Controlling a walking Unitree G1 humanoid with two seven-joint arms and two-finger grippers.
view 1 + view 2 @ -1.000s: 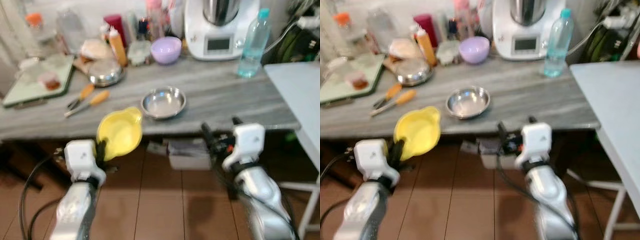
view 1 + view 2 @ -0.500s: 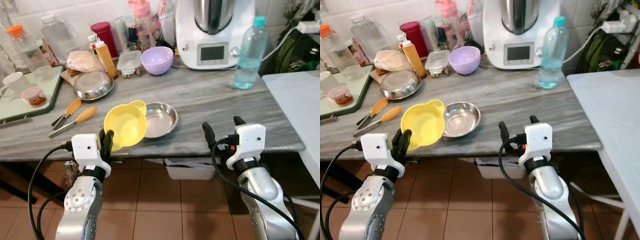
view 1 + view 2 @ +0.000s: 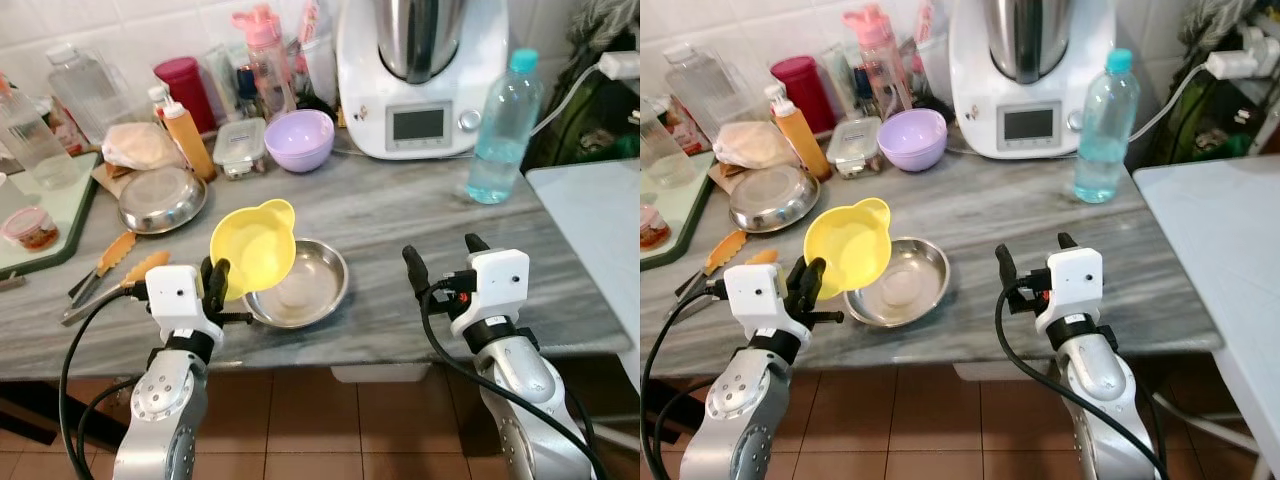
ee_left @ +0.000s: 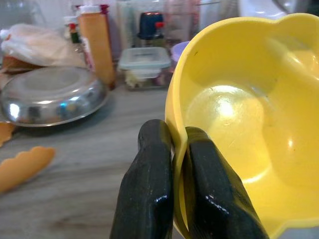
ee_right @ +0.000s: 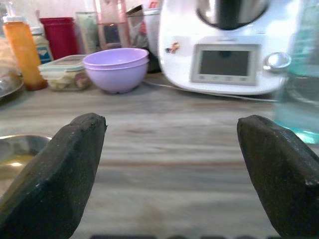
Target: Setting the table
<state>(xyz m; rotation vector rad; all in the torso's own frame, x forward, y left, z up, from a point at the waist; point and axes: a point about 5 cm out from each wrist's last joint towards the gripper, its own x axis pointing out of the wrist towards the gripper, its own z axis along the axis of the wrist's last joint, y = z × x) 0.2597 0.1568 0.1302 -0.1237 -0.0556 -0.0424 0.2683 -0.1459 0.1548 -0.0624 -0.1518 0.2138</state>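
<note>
My left gripper (image 3: 214,283) is shut on the rim of a yellow plastic bowl (image 3: 252,247), held tilted above the near edge of the grey counter (image 3: 420,210). In the left wrist view both black fingers (image 4: 149,194) pinch the yellow bowl (image 4: 239,124) at its edge. A steel bowl (image 3: 298,284) rests on the counter just right of and partly under the yellow one. My right gripper (image 3: 440,257) is open over the counter's front right part, holding nothing; its fingertips (image 5: 60,164) stand wide apart in the right wrist view. A purple bowl (image 3: 300,139) sits further back.
Along the back stand a white kitchen machine (image 3: 420,70), a water bottle (image 3: 503,125), an orange sauce bottle (image 3: 182,138), a lidded container (image 3: 239,146), a second steel bowl (image 3: 160,198). Orange-handled tongs (image 3: 110,280) and a green tray (image 3: 45,225) lie left. A white table (image 3: 595,230) borders the right.
The camera has moved closer to the counter, so the scene has shifted down. My left gripper with the yellow bowl now hangs over the counter edge beside the steel bowl. The right gripper stays open.
</note>
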